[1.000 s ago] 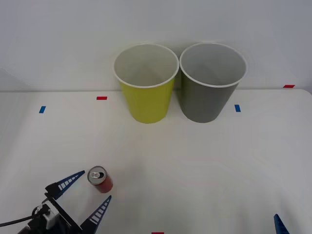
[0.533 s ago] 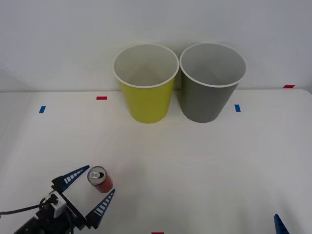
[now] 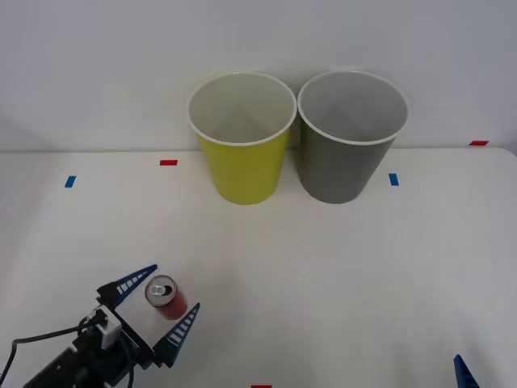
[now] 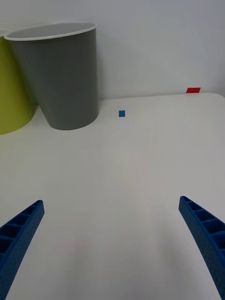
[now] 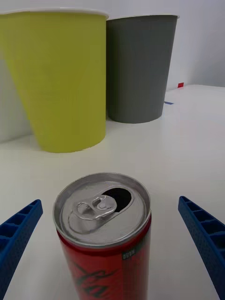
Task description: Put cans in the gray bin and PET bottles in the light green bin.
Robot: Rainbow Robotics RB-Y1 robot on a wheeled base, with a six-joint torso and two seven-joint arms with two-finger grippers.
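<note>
Red can, judged light, thin-walled and slick, is straddled upright by the spread left end effector, best gripped mid-body; right end effector is parked released.

White table bears the red can, light green bin, gray bin, tape marks

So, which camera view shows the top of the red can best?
The left wrist view: the red can stands close, upright, between the open left gripper, with its pull tab and open mouth plain. The front view shows the can small, from above, with the gripper around it.
</note>
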